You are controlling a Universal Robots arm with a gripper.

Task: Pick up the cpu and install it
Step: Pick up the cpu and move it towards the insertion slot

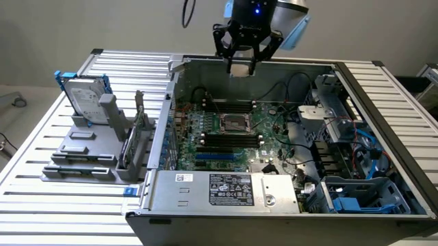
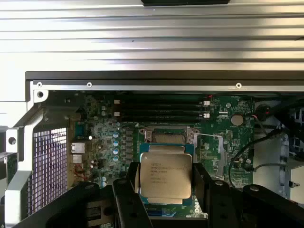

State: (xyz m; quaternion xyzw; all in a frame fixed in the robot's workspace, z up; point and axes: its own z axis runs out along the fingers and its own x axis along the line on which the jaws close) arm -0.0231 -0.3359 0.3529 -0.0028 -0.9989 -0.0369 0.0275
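Open computer case (image 1: 274,228) on slatted table (image 1: 41,205); motherboard (image 1: 270,141) exposed inside. Gripper (image 1: 241,62) hangs over case's far wall, at 12 o'clock from socket (image 1: 236,123) in exterior view. Fingers clamped on opposite edges of cpu (image 2: 165,176), well above board. Cpu judged light, stiff, thin. Smooth metal lid likely slippery, underside contacts fragile. Edge hold suits it: keep level, no pressure on faces.

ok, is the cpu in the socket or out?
Out. The gripper holds the cpu up near the far wall of the case, clear above the socket.
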